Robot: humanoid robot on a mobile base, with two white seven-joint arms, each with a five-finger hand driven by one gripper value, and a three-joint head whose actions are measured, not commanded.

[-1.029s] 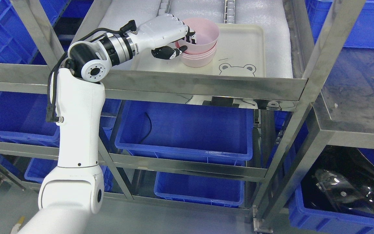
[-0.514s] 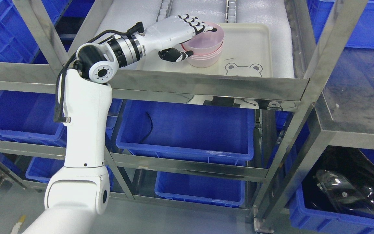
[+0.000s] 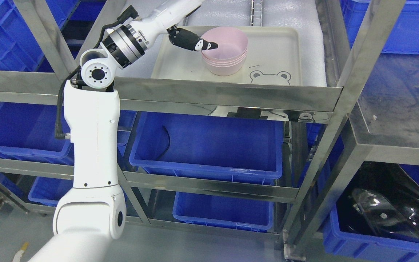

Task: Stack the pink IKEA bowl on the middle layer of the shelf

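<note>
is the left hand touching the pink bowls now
Cannot tell. In the head view the left hand's thumb tip overlaps the bowl stack's rim, with no gap or contact plain.

A: Where could a hand get in over the tray (image 3: pixel 286 54)?

B: From the front, above the steel front rail (image 3: pixel 231 95). The tray's right half is bare apart from the printed bear.

A: What blocks the way?

B: The stack of pink bowls (image 3: pixel 225 51) stands left of the tray's middle, with the left hand (image 3: pixel 186 31) just beside its rim. The slanted right post (image 3: pixel 358 72) closes that side.
</note>
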